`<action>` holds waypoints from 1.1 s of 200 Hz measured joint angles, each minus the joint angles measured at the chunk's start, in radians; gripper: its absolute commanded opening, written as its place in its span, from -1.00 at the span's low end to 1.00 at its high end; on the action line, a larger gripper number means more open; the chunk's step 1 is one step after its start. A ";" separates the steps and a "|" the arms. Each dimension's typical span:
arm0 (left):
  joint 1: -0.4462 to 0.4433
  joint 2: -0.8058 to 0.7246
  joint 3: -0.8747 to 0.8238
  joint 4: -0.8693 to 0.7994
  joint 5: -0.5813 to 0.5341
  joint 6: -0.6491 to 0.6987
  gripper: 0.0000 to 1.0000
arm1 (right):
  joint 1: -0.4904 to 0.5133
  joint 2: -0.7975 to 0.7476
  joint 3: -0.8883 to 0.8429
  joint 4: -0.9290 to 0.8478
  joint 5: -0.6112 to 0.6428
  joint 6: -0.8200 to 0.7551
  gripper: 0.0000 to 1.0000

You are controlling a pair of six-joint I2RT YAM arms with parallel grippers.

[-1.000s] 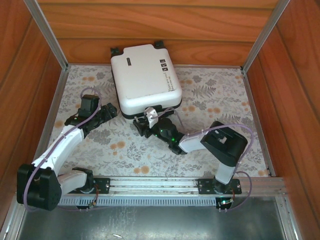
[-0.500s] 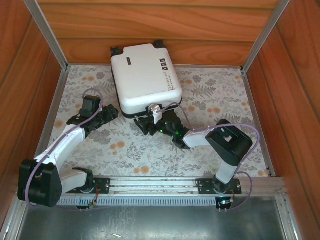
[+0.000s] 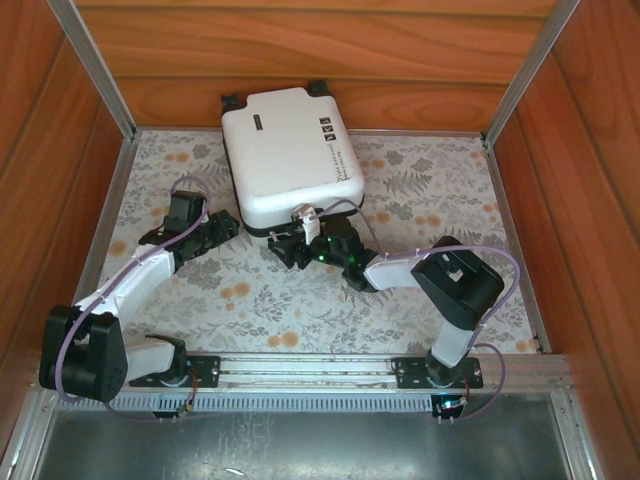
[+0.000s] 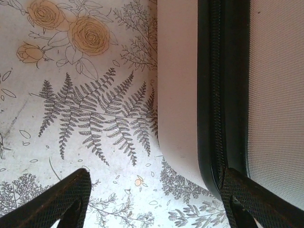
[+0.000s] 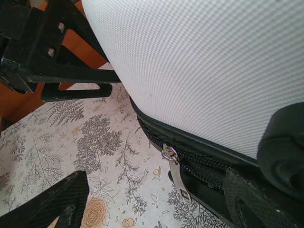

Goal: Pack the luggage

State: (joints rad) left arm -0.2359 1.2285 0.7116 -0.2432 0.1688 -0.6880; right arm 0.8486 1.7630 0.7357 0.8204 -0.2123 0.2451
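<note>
The luggage (image 3: 290, 155) lies flat and closed at the back middle of the table, white shell up, black wheels against the back wall. My left gripper (image 3: 224, 226) is open at its near-left corner; in the left wrist view the white shell (image 4: 178, 85) and black zipper band (image 4: 223, 85) run down towards the right finger (image 4: 251, 202). My right gripper (image 3: 287, 246) is open at the near edge. The silver zipper pull (image 5: 176, 175) hangs from the black seam between its fingers (image 5: 57, 204), untouched, under the textured shell (image 5: 213, 61).
A floral cloth (image 3: 250, 290) covers the table. Wooden walls (image 3: 300, 50) and aluminium posts (image 3: 100, 70) box it in on three sides. A metal rail (image 3: 320, 368) carries both arm bases at the near edge. My left arm's black gripper (image 5: 52, 47) shows beside the luggage.
My right gripper has stayed at the luggage's near edge. My left gripper has crept a little closer to the near-left corner. The luggage has not moved.
</note>
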 measured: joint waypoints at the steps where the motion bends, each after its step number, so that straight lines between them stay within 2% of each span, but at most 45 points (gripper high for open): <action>1: 0.000 0.000 0.000 0.000 0.001 0.000 0.50 | 0.000 0.000 0.000 0.000 0.000 0.000 0.54; 146: 0.000 0.056 0.000 0.026 0.036 0.000 0.41 | -0.004 0.060 0.019 -0.013 -0.036 -0.002 0.41; 220: -0.003 0.080 0.000 0.047 0.046 0.000 0.36 | -0.003 0.090 0.050 -0.013 -0.066 -0.010 0.22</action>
State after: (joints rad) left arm -0.2390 1.3083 0.7120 -0.1967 0.2150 -0.6884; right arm 0.8452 1.8526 0.7856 0.8070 -0.2779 0.2348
